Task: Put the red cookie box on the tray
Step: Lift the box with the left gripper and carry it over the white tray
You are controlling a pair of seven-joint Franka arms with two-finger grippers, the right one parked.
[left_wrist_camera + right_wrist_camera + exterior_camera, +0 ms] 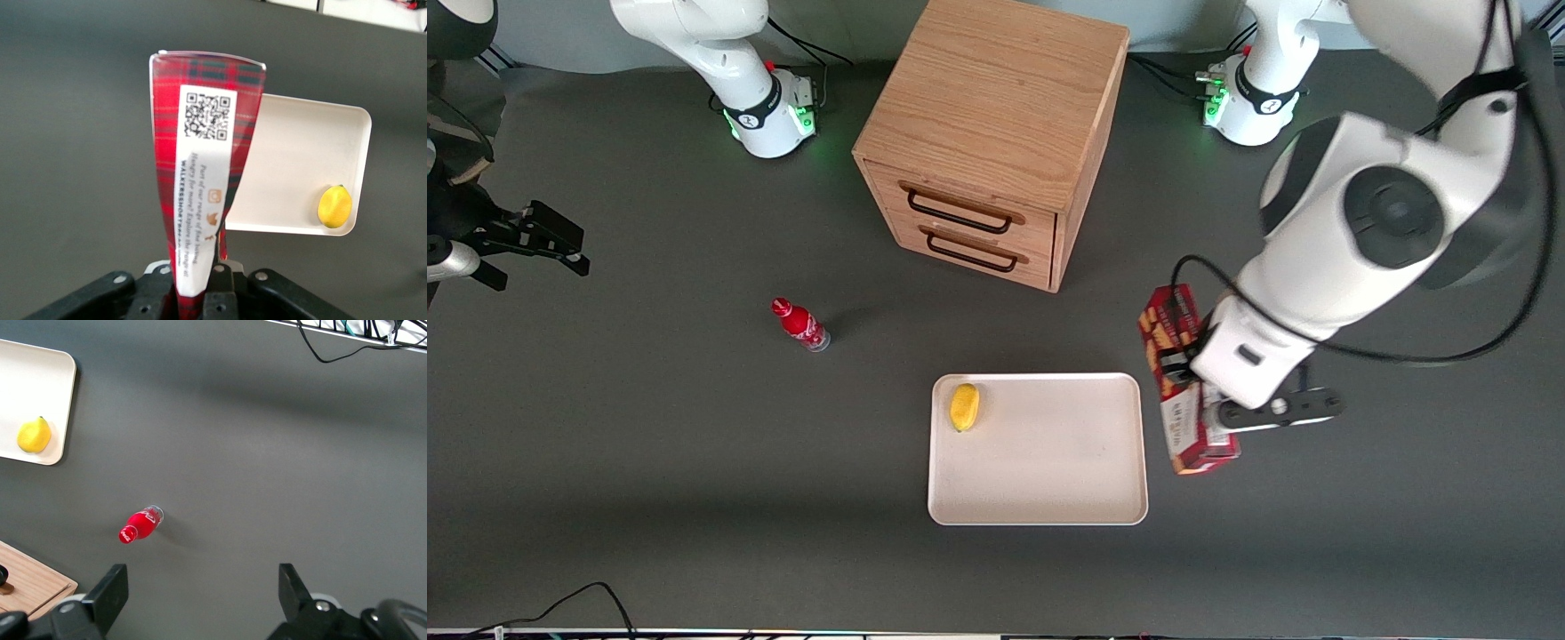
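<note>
A dark grey matte table point(649, 444) is seen, smooth and even. On it, between the two arm bases, a boxy drawer cabinet point(996, 116) of light oak-grain wood is set, with two drawers and dark loop handles (its rear edge is cut off by the frame). Nearer the front camera than the cabinet, the tray point(1049, 471) is laid flat: cream-white, rectangular, rounded corners, low rim, surface faintly scuffed. The red cookie box point(1178, 378) is found just beside the tray's edge toward the working arm's end of the table, outside the rim; it touches neither the tray nor the table. It is a long slim carton in glossy red tartan, with tan cookie pictures on one face and, in the left wrist view, a white label strip with a QR code and small print point(203, 173). Its middle is gripped by the gripper point(1202, 373), fingers clamped on its sides; much of the box is covered by the white arm. A small glossy red bottle point(800, 324) is standing on the table toward the parked arm's end. A small yellow lemon-shaped fruit point(964, 406) is resting in a tray corner.
</note>
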